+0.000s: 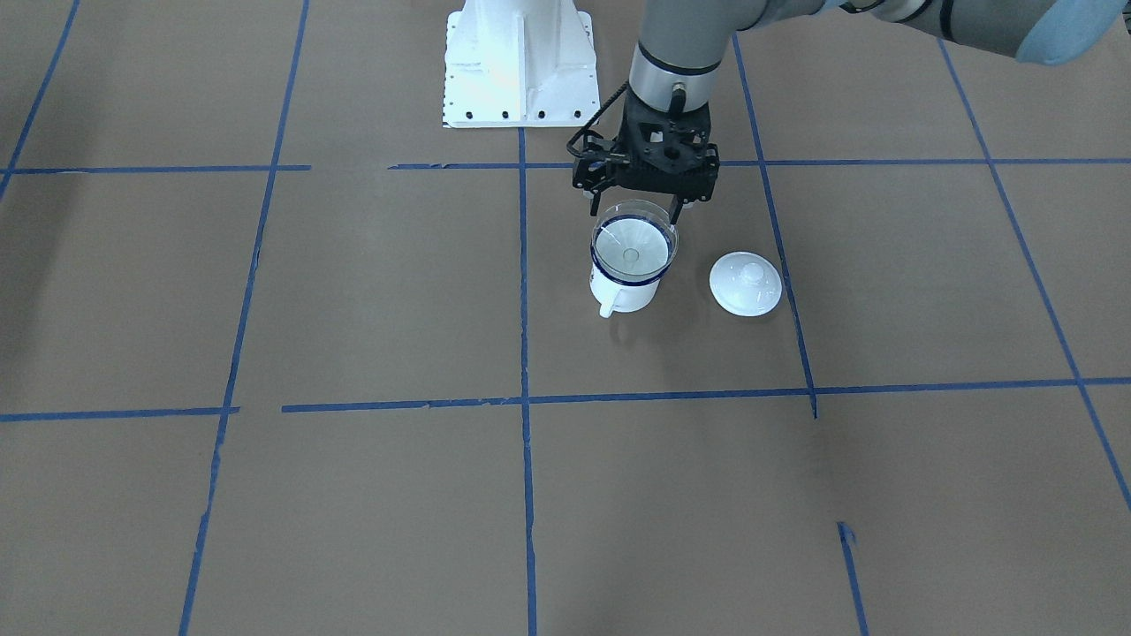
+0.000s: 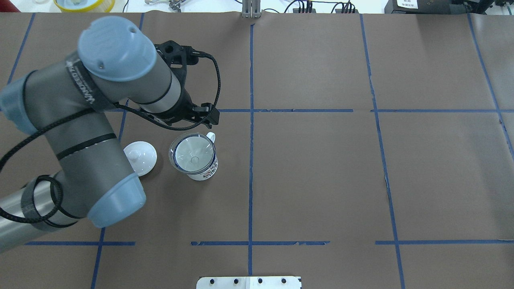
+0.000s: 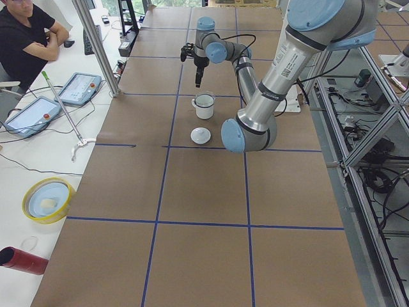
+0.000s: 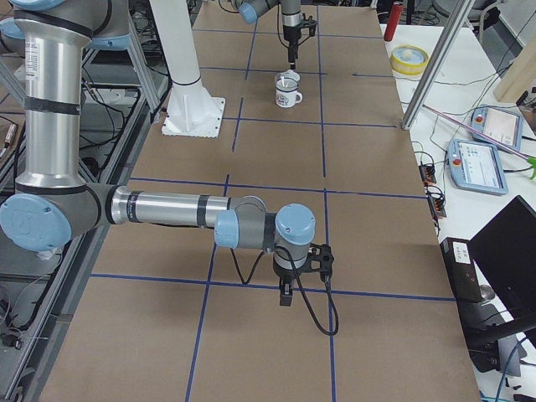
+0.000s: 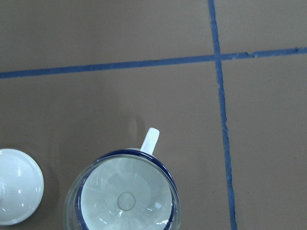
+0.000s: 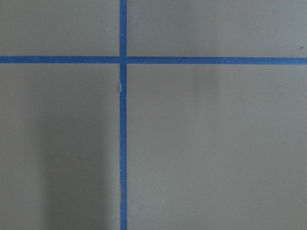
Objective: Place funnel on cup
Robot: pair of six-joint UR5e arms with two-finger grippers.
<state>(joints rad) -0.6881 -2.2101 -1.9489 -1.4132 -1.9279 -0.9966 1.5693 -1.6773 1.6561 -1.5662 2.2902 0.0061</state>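
The clear funnel (image 1: 633,243) sits in the mouth of the white mug (image 1: 617,293) with the dark blue rim, spout down; both also show in the overhead view, funnel (image 2: 192,152) and mug (image 2: 207,171). The left wrist view looks straight down on the funnel (image 5: 125,196) and the mug's handle (image 5: 150,140). My left gripper (image 1: 635,212) is open just behind and above the funnel's rim, its fingers spread and holding nothing. My right gripper (image 4: 285,293) hangs over bare table far from the mug; it is open.
A round white knobbed lid (image 1: 745,284) lies on the table beside the mug, also seen in the overhead view (image 2: 140,156). The robot's white base (image 1: 517,62) stands behind. Blue tape lines cross the brown table.
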